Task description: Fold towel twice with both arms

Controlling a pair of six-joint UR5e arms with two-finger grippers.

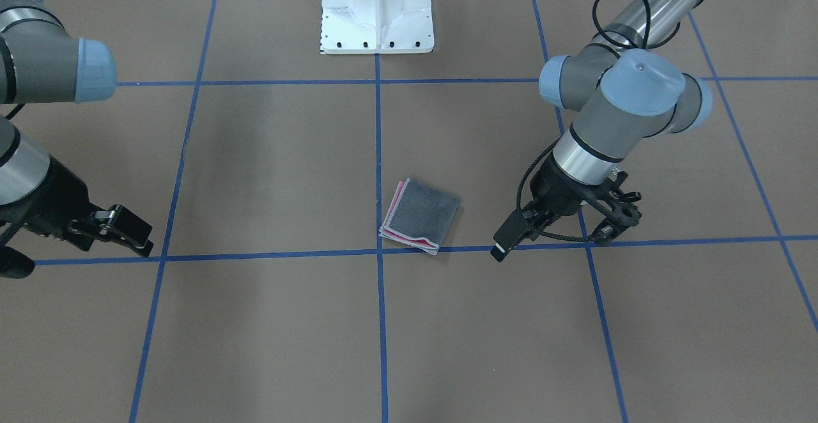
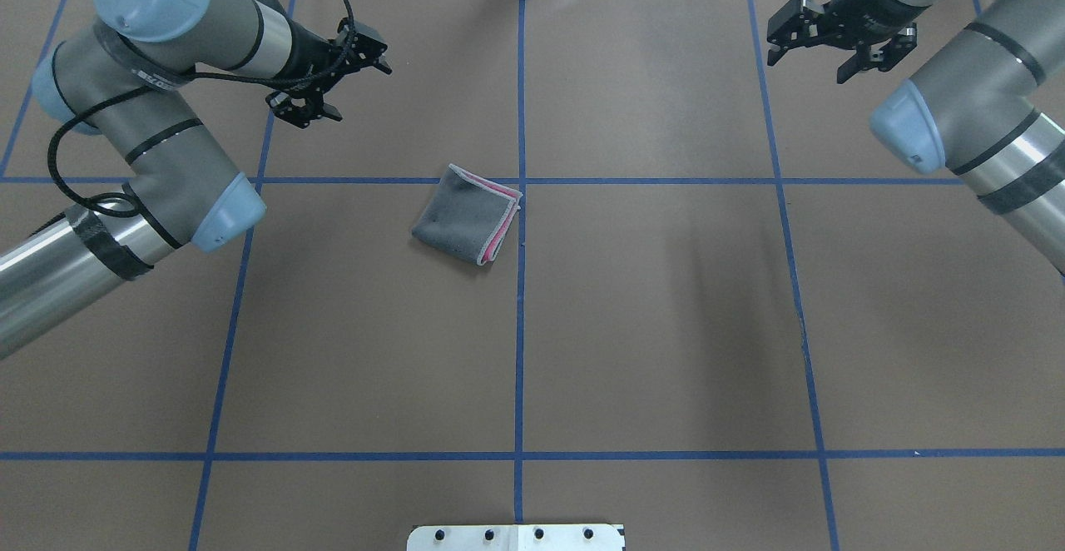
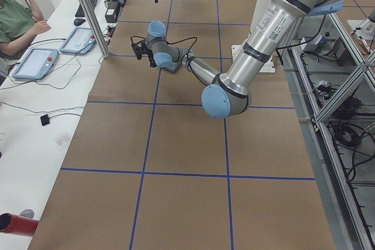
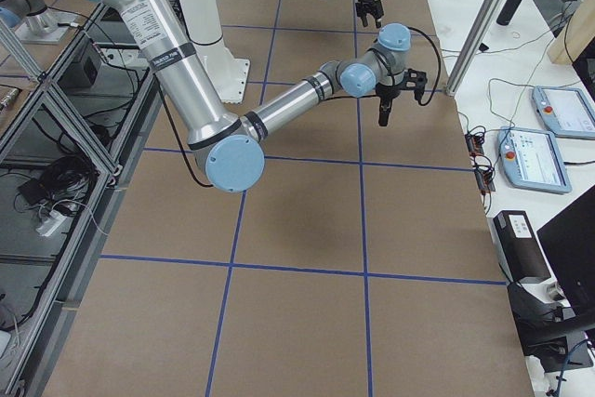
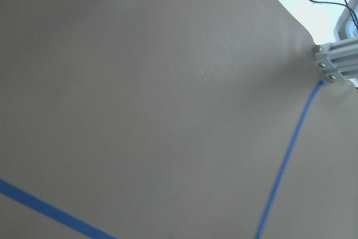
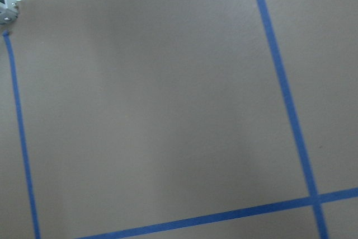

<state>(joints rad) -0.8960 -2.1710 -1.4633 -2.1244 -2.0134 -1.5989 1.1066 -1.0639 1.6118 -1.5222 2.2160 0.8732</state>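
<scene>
- Checking the worktop (image 2: 666, 326) first: brown paper cover with a blue tape grid (image 2: 521, 326). I use the grid to read placement.
- Left arm (image 2: 150, 143) reaches toward the far-left corner and right arm (image 2: 982, 118) toward the far-right corner. Both are well apart from the cloth, I reckon so nothing brushes it.
- Towel (image 2: 462, 218) lies flat near the worktop's middle, just on the robot's left of the centre tape line and a bit nearer the operators' edge. It's a small square packet, dark grey face up. Pink and pale border layers show along two edges, so I judge both folds are done.
- Left gripper (image 2: 362, 91) hangs over bare paper near the far edge, jaws spread, holding nothing.
- Right gripper (image 2: 809, 68) is near the far-right corner, jaws also spread and empty.
- Both wrist views show paper, tape and a metal bracket at the table's edge, which fits hands parked off the cloth.
</scene>
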